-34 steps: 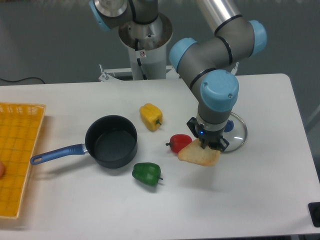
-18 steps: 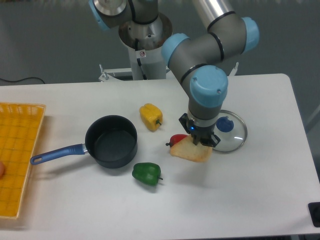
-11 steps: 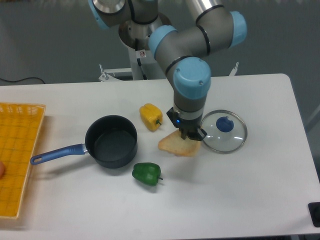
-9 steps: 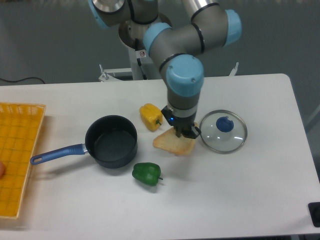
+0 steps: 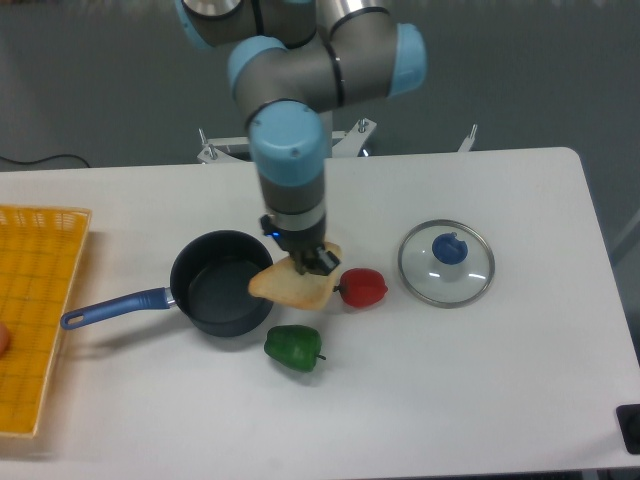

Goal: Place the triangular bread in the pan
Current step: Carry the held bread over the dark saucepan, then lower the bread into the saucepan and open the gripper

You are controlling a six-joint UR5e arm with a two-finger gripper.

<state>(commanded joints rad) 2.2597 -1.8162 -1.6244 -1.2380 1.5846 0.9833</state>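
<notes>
My white counter (image 5: 500, 400) carries the pan (image 5: 222, 282) left of centre, with a green pepper (image 5: 294, 347) just in front of it. A red pepper (image 5: 362, 287) and a glass lid (image 5: 446, 263) lie to the right, and a yellow basket (image 5: 35, 310) sits at the left edge.

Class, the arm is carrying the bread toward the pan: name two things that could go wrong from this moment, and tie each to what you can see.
The tool pinches the triangular bread near one edge, so it could tilt or slip out. The bread overlaps only the rim of the pan; released now, it might catch on the rim and fall toward the green pepper.
</notes>
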